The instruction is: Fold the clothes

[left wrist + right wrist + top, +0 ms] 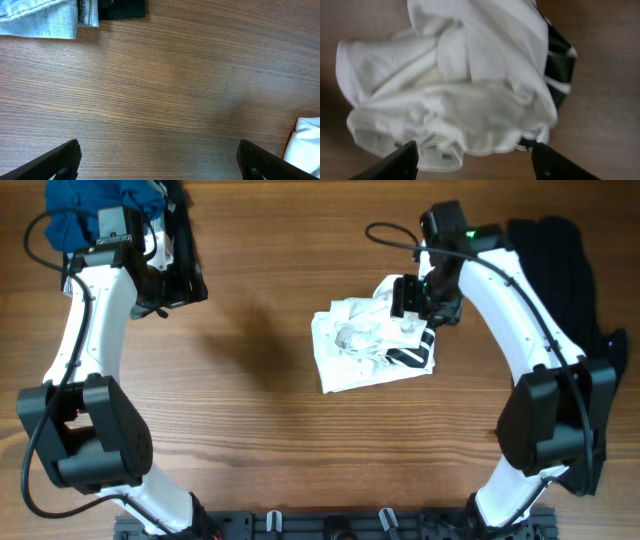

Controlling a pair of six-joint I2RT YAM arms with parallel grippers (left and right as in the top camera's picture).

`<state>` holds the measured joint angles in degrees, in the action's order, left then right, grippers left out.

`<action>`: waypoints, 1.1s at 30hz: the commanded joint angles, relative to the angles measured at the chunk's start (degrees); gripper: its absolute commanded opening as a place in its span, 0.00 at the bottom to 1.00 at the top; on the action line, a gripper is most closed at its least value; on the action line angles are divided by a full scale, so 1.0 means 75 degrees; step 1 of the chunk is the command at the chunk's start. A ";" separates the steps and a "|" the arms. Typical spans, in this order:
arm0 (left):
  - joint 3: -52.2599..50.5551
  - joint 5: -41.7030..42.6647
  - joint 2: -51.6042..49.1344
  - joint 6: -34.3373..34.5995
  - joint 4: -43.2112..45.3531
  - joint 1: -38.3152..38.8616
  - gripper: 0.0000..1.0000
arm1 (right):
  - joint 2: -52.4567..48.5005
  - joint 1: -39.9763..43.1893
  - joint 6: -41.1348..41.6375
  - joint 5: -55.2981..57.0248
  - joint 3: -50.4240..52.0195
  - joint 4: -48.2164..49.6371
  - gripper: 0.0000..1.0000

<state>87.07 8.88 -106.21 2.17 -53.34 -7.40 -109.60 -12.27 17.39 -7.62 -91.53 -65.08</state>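
Observation:
The clothes in hand are one crumpled white shirt (368, 347), lying in a loose heap right of the table's centre, with a black-and-white striped patch (412, 358) at its near right. My right gripper (408, 306) hovers over the heap's far right edge. In the right wrist view the shirt (455, 85) fills the middle, with wood on both sides. The right gripper (476, 163) is open, its fingers on either side of the hem and holding nothing. My left gripper (180, 280) stands open over bare wood at the far left, and in its own view (159, 165) a shirt corner (306, 142), denim and black cloth show.
A blue garment pile (90, 205) sits at the far left corner, and its denim edge (40, 17) shows in the left wrist view. A black garment (560, 270) lies along the right side behind the right arm. Brown wooden table (260, 410).

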 commanded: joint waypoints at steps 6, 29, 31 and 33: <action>0.0035 0.0090 0.0061 -0.0119 0.0020 0.0023 1.00 | 0.0114 -0.0041 0.0291 0.0140 0.0901 0.1728 0.29; 0.0035 0.0099 0.0058 -0.0114 0.0105 0.0023 1.00 | 0.0114 -0.2081 -0.0694 -0.1536 -0.0035 0.4185 0.04; 0.0035 0.0096 0.0058 -0.0117 0.0105 0.0023 1.00 | 0.0114 -0.2433 -0.0423 -0.1550 -0.0140 0.4345 0.04; 0.0035 0.0096 0.0061 -0.0117 0.0108 0.0020 1.00 | 0.0114 -0.2702 -0.0262 -0.1574 -0.0140 0.4494 0.04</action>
<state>87.07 8.91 -106.21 2.17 -52.69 -7.40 -109.60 -29.43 13.80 -17.58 -91.22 -32.32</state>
